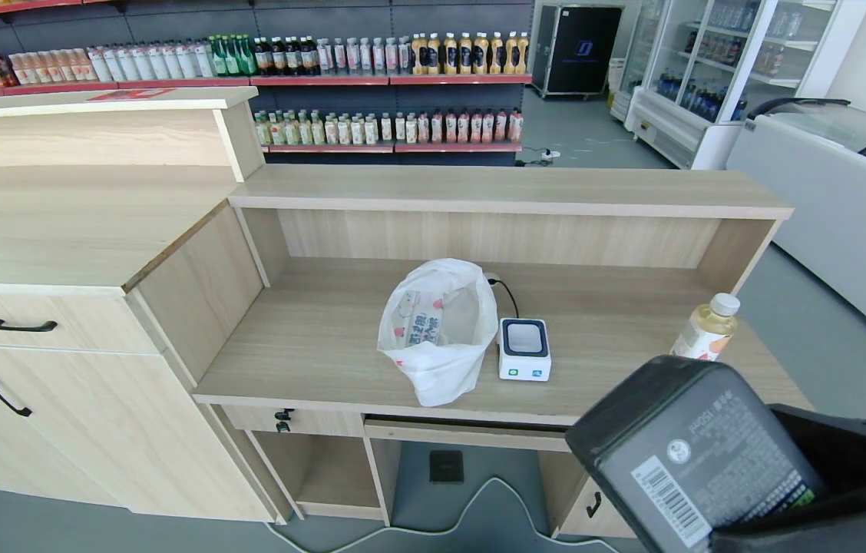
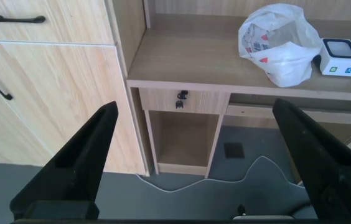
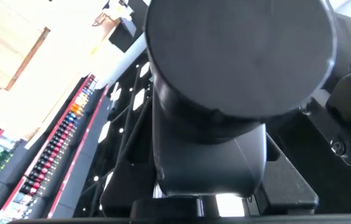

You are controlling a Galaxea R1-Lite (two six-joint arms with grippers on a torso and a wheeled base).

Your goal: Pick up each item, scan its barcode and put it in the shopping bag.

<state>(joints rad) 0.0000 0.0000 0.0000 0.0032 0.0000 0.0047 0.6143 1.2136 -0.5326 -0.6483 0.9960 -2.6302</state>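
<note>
Barcoded black jug (image 1: 690,461) sits clamped in right hand (image 1: 836,491); left hand (image 2: 194,168) gapes apart.

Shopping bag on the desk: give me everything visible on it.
The shopping bag is thin, white, translucent plastic with red and blue print. It is crumpled and slumped, but it stands with its mouth open upward. It sits on the wooden desk with its base near the front edge, close against the white scanner on its right, as the robot sees it. Nothing else touches it. Its contents cannot be made out.
</note>
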